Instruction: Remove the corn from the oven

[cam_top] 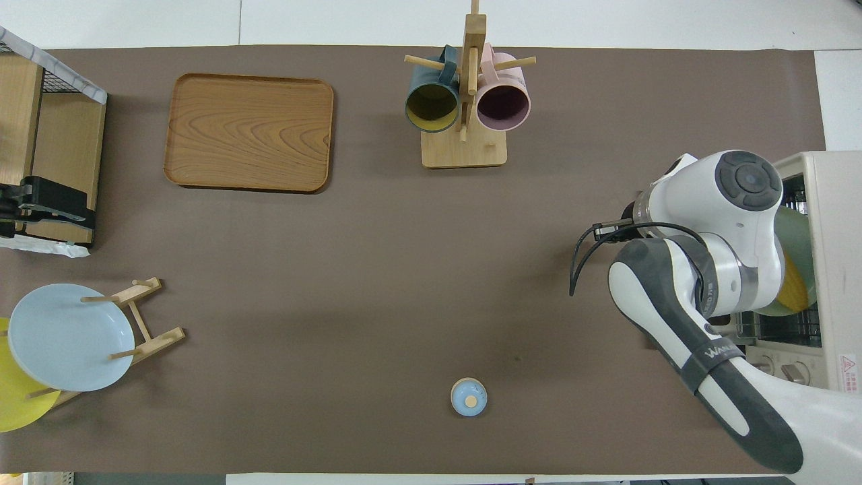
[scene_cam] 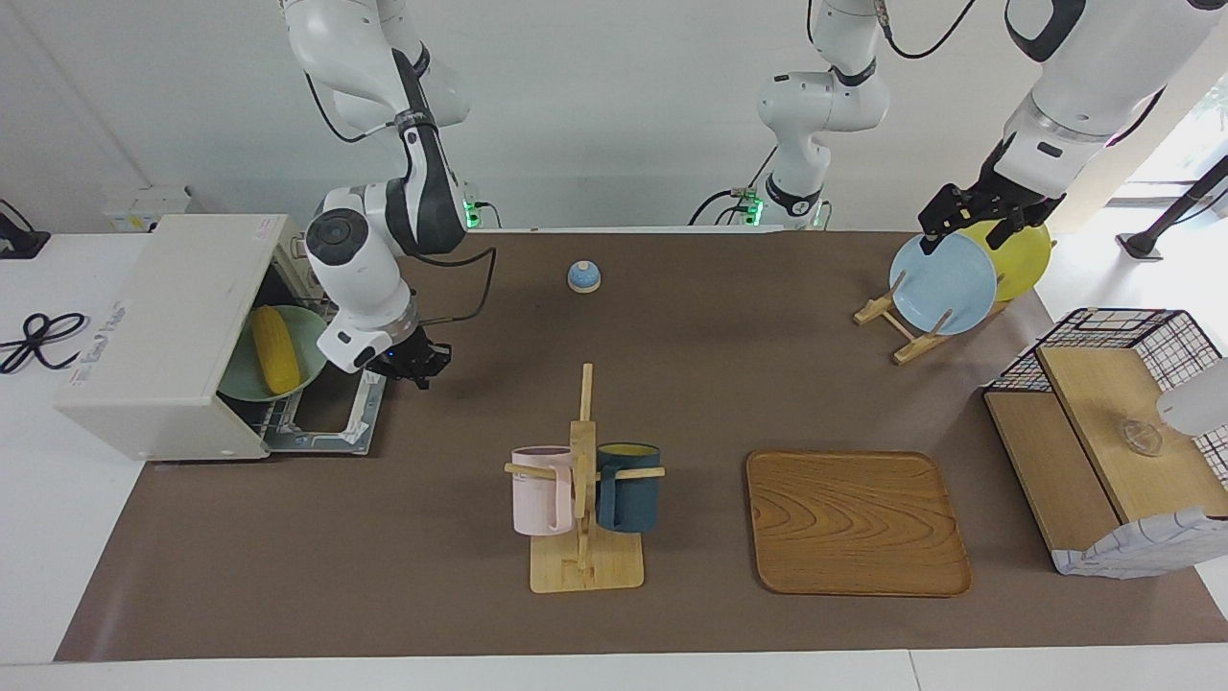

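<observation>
The off-white oven (scene_cam: 163,326) stands at the right arm's end of the table with its door (scene_cam: 331,422) folded down open. The yellow corn (scene_cam: 275,348) lies on a green plate (scene_cam: 317,331) on the rack inside. In the overhead view only a sliver of the corn (cam_top: 794,289) shows past the arm, inside the oven (cam_top: 832,202). My right gripper (scene_cam: 422,365) hangs low in front of the oven, just off the open door's edge and apart from the corn. My left gripper (scene_cam: 969,226) waits, open and empty, raised near the plate rack.
A mug stand (scene_cam: 582,480) with a pink and a dark blue mug stands mid-table, with a wooden tray (scene_cam: 854,523) beside it. A blue plate (scene_cam: 945,283) and a yellow plate (scene_cam: 1022,254) lean in a rack. A wire-and-wood basket (scene_cam: 1113,422) and a small blue knob-topped lid (scene_cam: 583,276) are also there.
</observation>
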`<control>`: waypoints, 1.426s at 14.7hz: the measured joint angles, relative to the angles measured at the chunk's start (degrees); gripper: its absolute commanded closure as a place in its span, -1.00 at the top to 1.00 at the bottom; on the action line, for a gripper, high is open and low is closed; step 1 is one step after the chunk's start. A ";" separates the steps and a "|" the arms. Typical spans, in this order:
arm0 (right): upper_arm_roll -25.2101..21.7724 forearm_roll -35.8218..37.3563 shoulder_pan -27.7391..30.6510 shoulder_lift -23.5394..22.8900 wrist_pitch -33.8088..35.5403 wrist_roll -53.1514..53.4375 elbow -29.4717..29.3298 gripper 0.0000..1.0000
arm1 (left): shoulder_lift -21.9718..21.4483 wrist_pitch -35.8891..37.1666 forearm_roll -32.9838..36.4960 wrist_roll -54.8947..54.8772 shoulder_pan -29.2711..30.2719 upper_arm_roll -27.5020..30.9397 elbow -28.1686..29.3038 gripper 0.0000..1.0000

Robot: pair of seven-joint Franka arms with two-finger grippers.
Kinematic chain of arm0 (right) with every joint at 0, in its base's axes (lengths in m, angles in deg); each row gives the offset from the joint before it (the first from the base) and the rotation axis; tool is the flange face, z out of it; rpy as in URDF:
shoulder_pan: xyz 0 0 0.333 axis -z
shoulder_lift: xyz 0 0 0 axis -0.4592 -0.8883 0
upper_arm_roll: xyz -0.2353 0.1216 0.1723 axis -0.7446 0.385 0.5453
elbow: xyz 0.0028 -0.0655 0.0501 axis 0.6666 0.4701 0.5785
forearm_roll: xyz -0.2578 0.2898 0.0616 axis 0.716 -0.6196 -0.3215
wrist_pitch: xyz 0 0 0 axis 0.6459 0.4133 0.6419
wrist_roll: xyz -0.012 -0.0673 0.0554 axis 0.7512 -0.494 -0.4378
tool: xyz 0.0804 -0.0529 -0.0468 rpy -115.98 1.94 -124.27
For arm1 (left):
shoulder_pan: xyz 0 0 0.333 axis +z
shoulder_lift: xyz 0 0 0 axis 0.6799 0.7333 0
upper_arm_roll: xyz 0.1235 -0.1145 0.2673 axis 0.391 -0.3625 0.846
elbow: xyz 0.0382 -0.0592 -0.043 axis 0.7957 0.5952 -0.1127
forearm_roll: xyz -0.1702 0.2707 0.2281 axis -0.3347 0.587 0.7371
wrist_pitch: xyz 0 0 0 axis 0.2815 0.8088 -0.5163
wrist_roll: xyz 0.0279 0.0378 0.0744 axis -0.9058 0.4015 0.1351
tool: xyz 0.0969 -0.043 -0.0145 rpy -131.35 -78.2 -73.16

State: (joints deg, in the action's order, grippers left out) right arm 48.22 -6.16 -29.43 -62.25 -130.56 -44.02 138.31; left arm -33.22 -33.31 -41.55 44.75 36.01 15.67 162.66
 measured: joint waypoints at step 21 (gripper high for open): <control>-0.58 2.62 12.39 7.53 0.36 -11.07 8.63 0.18 | 0.00 0.00 0.00 0.00 0.00 0.00 0.00 1.00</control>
State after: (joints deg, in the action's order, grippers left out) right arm 47.64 -3.54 -17.04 -54.72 -130.20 -55.09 146.93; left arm -33.22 -33.31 -41.55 44.75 36.01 15.67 162.66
